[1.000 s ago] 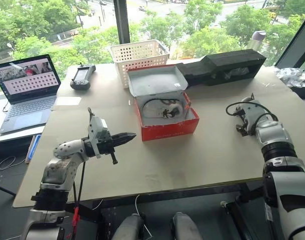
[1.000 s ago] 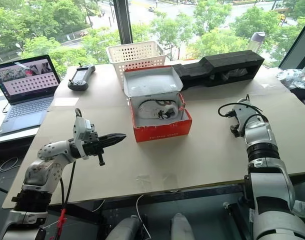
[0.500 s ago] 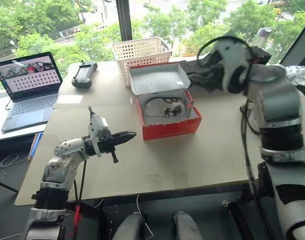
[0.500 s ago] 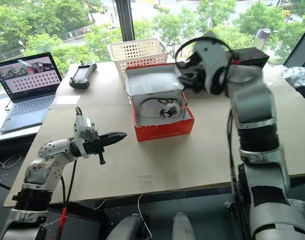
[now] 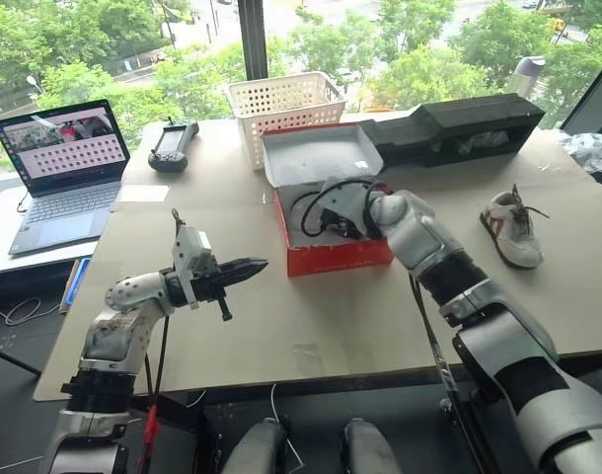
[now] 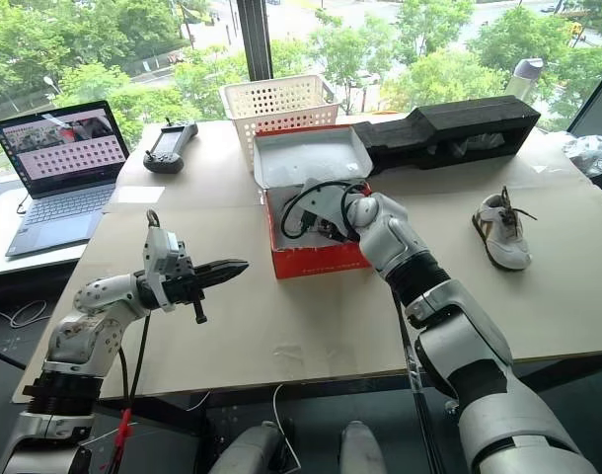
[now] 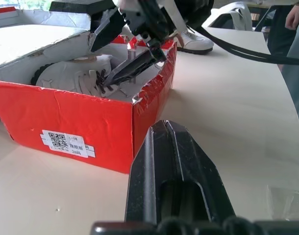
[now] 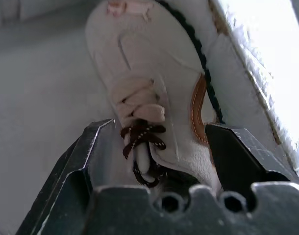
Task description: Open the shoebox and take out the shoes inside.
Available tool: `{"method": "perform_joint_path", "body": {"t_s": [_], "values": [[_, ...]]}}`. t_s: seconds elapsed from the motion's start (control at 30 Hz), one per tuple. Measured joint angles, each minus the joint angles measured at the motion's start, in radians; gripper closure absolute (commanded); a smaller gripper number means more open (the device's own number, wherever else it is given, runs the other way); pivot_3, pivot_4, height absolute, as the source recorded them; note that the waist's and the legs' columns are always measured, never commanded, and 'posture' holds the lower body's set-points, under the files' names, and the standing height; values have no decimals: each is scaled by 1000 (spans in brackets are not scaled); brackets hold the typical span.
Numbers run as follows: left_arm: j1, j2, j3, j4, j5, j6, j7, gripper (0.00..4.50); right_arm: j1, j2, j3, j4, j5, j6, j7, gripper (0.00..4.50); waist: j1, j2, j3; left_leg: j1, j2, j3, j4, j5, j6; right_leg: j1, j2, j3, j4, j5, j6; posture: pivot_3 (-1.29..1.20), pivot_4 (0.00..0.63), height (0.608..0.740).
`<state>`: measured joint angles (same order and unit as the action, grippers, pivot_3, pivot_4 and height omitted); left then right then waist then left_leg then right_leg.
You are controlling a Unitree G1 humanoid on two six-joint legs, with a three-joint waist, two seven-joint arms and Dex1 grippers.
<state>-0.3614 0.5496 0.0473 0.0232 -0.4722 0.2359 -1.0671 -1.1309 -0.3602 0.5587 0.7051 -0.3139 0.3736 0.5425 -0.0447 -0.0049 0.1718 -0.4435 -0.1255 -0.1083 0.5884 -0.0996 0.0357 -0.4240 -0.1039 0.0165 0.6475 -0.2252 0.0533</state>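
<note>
Two shoes: one shoe (image 5: 511, 229) lies out on the table (image 5: 380, 306) at the right, well apart from the box; the other shoe (image 7: 78, 77) lies inside the box.
One box: red (image 5: 333, 255), lid (image 5: 319, 156) swung back and open, standing mid-table just in front of the basket (image 5: 284, 107).
Head views, other things: one laptop (image 5: 62, 173) at the left, one controller (image 5: 172, 144) beside the basket, one long black foam block (image 5: 459, 126) behind the box; whether the basket holds anything I cannot tell.
Head views, right gripper (image 6: 323, 221): reaches into the open box.
Head views, left gripper (image 5: 252, 267): fingers pressed together on nothing, level above the table left of the box.
Left wrist view: closed black fingers (image 7: 176, 176) in front; the box's red wall with a white label; the right gripper's spread fingers dip into the box over the shoe's laces.
Right wrist view: fingers (image 8: 88, 161) stand wide apart, one on each side of the shoe's laced top, apparently not yet clamped; grey-white box floor around it.
</note>
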Motion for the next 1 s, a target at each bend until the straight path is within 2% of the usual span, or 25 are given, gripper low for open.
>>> {"method": "perform_joint_path", "body": {"t_s": [0.2, 0.37, 0.47, 0.67, 0.73, 1.0], "values": [[22, 3, 8, 0, 0, -2, 6, 4500, -61, 66, 3, 206, -70, -104, -91, 974, -2, 0, 0, 3, 1, 0, 0, 0, -1, 0, 4, 1, 0, 1, -1, 0, 150, 738], [29, 6, 12, -6, 0, -2, 9, 4500, -61, 98, -19, 258, -86, -130, -108, 974, -4, 0, 0, 4, 1, 0, 0, 0, -1, 0, 5, 2, 0, 1, -2, 0, 150, 738], [31, 7, 12, -7, 0, -2, 8, 4500, -61, 106, -29, 265, -90, -134, -107, 1658, -6, 0, 0, 4, 2, 0, -1, 0, -2, 0, 5, 2, 0, 1, -2, 0, 150, 738], [36, 8, 12, -7, 0, -2, 7, 4500, -59, 118, -39, 265, -98, -146, -100, 3748, -14, 0, 0, 5, 2, 0, -1, 0, -2, 0, 5, 3, 0, 1, -2, 0, 150, 738], [36, 8, 12, -7, 0, -2, 7, 4500, -59, 120, -41, 265, -101, -149, -99, 4317, -17, 0, 0, 5, 2, 0, -1, 0, -2, 0, 5, 3, 0, 1, -2, 0, 150, 738], [35, 9, 11, -7, 0, -2, 5, 4500, -59, 123, -57, 265, -109, -152, -108, 4317, -19, 0, 0, 5, 2, 0, -2, 0, -2, -1, 5, 3, 0, 1, -2, 0, 150, 738]]}}
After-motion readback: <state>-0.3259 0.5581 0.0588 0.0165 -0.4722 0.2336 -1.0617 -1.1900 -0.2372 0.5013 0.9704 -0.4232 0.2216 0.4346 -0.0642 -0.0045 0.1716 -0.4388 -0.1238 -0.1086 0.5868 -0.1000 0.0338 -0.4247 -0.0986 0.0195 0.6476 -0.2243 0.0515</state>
